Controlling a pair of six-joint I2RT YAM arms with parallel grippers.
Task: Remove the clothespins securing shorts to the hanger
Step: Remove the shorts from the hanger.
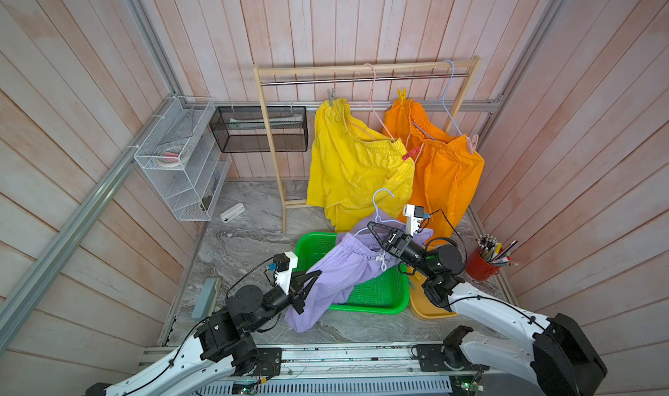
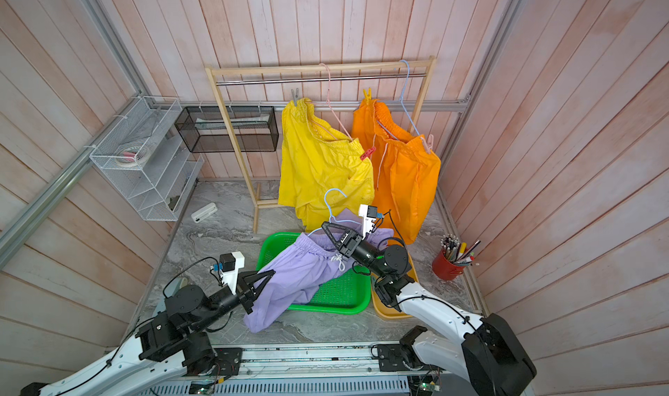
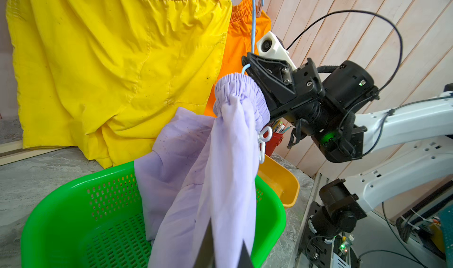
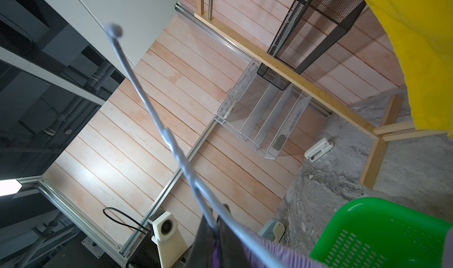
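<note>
- three pairs of shorts: yellow shorts [image 1: 356, 166] and orange shorts [image 1: 447, 180] hang on hangers from the wooden rack [image 1: 266, 129]. the lilac shorts [image 1: 344, 267] are stretched above the green basket [image 1: 380, 296], one leg trailing to the marble floor [image 1: 246, 245].
- four clothespins on the hung pairs: grey clothespin [image 1: 330, 96] and red clothespin [image 1: 411, 154] on the yellow waistband, yellow clothespin [image 1: 402, 94] and pale pink clothespin [image 1: 472, 142] on the orange.
- right gripper [image 1: 369, 225] is clamped on the blue hanger [image 1: 375, 207] at the lilac waistband. left gripper [image 1: 319, 272] is pinched on a lilac leg.
- the hanger's shoulders are hidden by cloth and the right gripper; cannot tell whether a pin sits there.
- a small teal item by the yellow tray [image 1: 434, 312] is too small to identify.
- the tray sits just beside the basket, and the red pen cup [image 1: 479, 267] is near the right arm. there is open floor left of the basket, towards the white mesh shelf [image 1: 181, 166].
</note>
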